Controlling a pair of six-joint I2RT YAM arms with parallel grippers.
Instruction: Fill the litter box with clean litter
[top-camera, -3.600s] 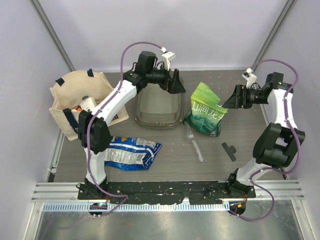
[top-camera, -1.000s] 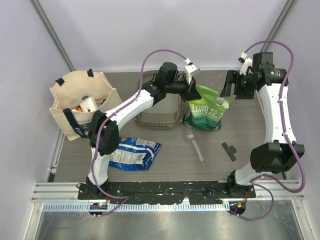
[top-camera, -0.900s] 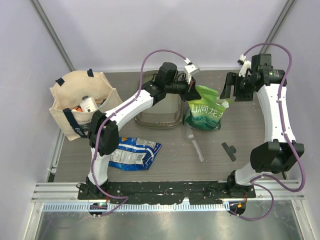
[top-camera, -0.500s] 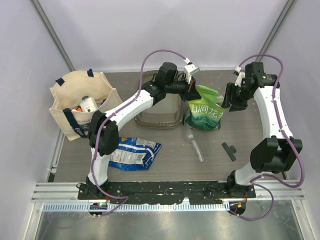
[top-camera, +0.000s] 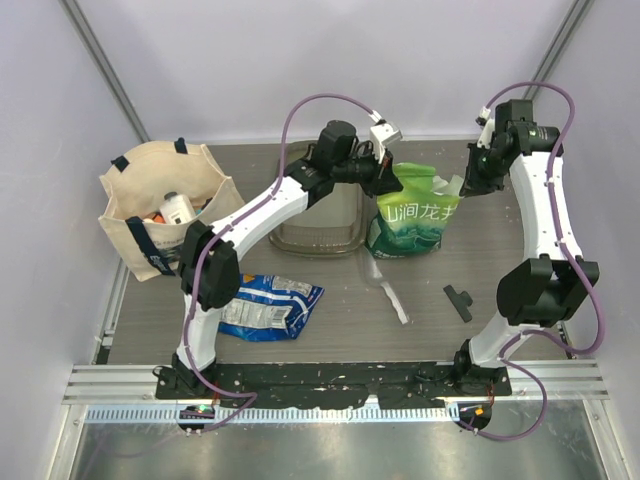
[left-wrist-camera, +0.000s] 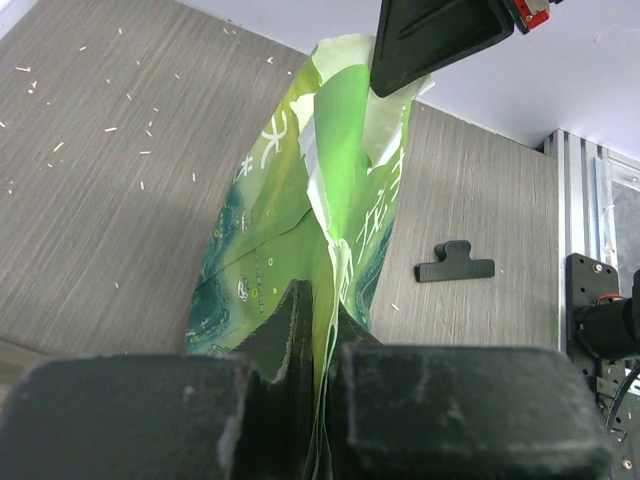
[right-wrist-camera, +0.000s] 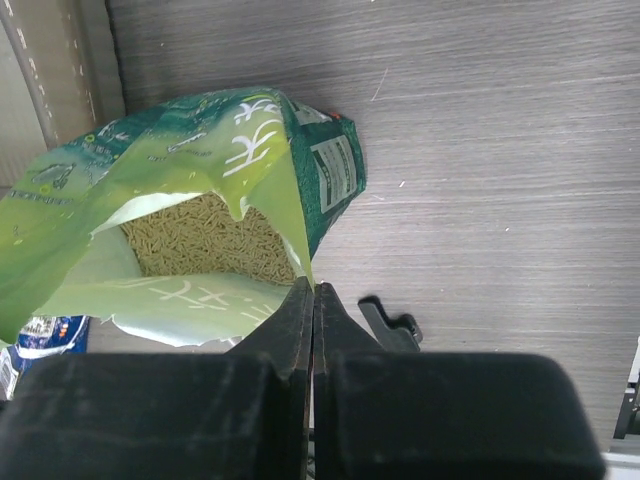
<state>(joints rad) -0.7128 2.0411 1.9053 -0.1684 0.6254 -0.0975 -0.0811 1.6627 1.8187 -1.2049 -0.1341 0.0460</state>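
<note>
The litter box (top-camera: 316, 250), a smoky translucent tray, sits at the table's middle back, partly under my left arm. Just right of it stands the green-and-white printed bag (top-camera: 415, 218), its mouth held open between both arms. My left gripper (top-camera: 387, 180) is shut on the bag's left top edge (left-wrist-camera: 322, 300). My right gripper (top-camera: 463, 187) is shut on the right top edge (right-wrist-camera: 313, 292). Down inside the bag (right-wrist-camera: 335, 175), the right wrist view shows tan clean litter (right-wrist-camera: 205, 243). In the left wrist view the bag (left-wrist-camera: 300, 200) hangs below my jaws, with a finger of the right gripper (left-wrist-camera: 440, 35) at its far corner.
A beige tote bag (top-camera: 155, 205) with bottles stands at the left. A blue crinkly packet (top-camera: 265, 305) lies in front of the box. A clear scoop (top-camera: 392, 293) and a black clip (top-camera: 460, 301) lie on the table near the bag's front.
My right gripper came in from the right, open, and shut on the bag's right top corner. The bag's mouth now stretches wider. My left gripper shut on the left top edge.
</note>
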